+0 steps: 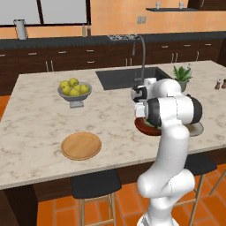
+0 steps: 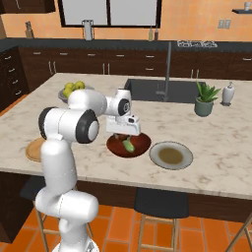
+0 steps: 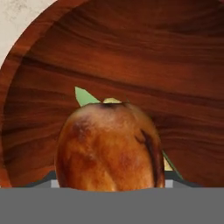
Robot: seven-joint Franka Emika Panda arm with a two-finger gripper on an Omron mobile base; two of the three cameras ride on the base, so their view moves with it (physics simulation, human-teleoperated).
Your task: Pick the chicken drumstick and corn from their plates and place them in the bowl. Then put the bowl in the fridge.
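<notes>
The yellow-green corn cob point(image 3: 85, 97) lies mostly hidden behind the glossy reddish-brown chicken drumstick point(image 3: 109, 146); the drumstick's lower end is cut off.

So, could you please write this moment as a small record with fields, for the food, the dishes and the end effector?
bowl: dark wooden bowl on the island counter, under the end effector
corn: lying inside the bowl
chicken drumstick: close before the hand camera, over the bowl; grip contact hidden
wooden plate: empty
grey plate: empty, beside the bowl
end effector: above the bowl; open or shut cannot be told
fruit bowl: grey, with yellow-green fruit
</notes>
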